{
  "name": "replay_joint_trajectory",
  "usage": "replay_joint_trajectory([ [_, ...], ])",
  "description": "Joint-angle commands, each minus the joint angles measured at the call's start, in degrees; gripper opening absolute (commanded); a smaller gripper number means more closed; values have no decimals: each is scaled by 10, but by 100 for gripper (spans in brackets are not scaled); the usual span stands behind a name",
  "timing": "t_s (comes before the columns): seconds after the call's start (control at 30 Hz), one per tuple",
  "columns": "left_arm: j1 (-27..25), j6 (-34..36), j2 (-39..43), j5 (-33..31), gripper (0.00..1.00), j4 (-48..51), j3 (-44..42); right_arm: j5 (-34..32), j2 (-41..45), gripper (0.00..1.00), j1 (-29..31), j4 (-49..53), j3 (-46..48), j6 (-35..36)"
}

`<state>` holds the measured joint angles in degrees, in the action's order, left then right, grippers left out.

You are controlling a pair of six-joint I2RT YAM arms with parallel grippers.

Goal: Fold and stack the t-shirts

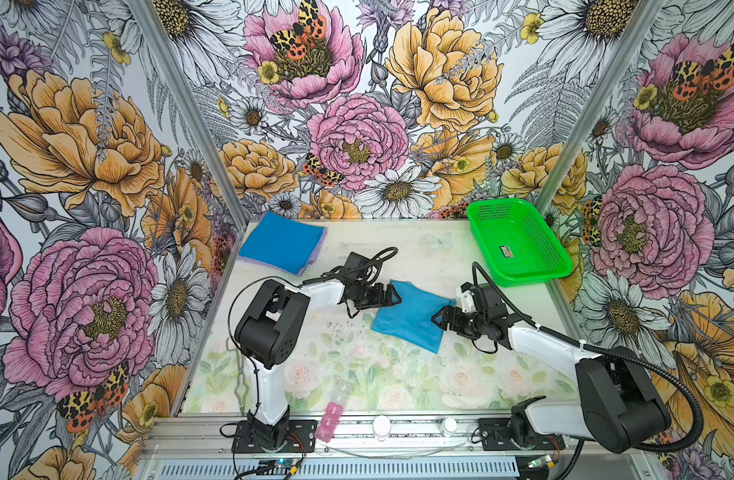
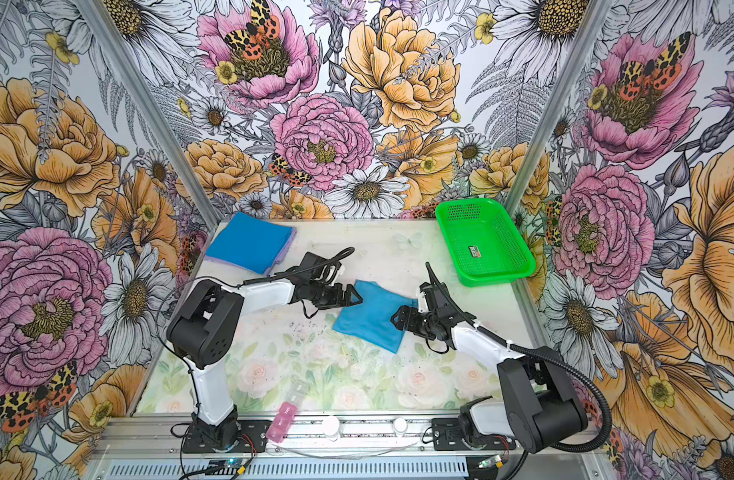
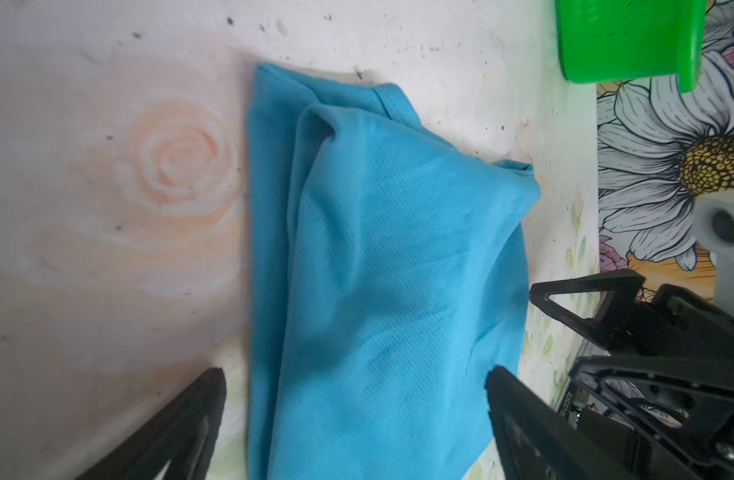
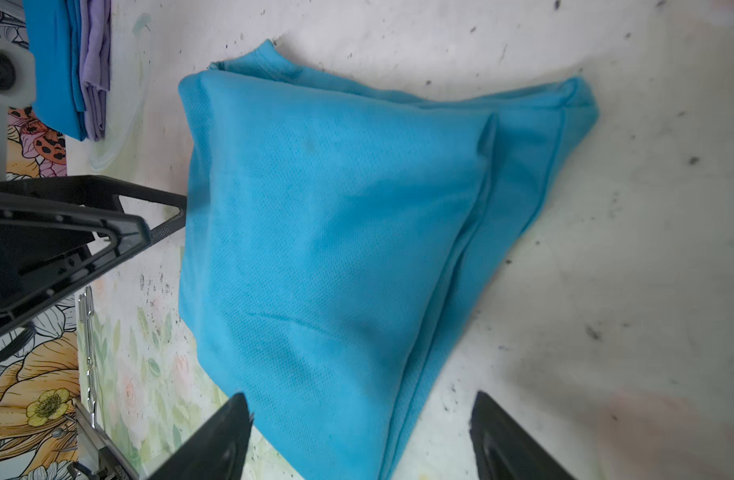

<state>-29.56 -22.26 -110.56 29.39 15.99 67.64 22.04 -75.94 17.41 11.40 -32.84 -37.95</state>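
shirt (image 1: 411,320): between left claw (image 1: 397,296), right claw (image 1: 436,319) | shirt stack (image 1: 280,245): back-left | basket (image 1: 523,279): back-right

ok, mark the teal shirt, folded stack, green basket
teal shirt (image 1: 411,320): in a top view, cloth middle
folded stack (image 1: 280,243): in a top view, top blue shirt
green basket (image 1: 531,277): in a top view, near rim

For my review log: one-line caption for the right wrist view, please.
Open right pincer at a loosely folded teal shirt, left pincer opposite, folded stack beyond.
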Motion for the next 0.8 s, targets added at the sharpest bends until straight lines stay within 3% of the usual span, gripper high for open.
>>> replay_joint_trajectory([
  [0.0, -19, 23, -23, -31, 99, 50, 29, -24, 32, 84, 1, 1, 14, -20],
  [0.13, -38, 33, -41, -53, 99, 92, 55, -59, 47, 84, 6, 28, 13, -19],
  [0.5, -64, 43, -56, -87, 99, 136, 73, -288, -15, 85, 45, 248, -105, 64],
  [0.77, -73, 41, -56, -88, 99, 135, 67, -285, -138, 86, 57, 244, -172, 89],
])
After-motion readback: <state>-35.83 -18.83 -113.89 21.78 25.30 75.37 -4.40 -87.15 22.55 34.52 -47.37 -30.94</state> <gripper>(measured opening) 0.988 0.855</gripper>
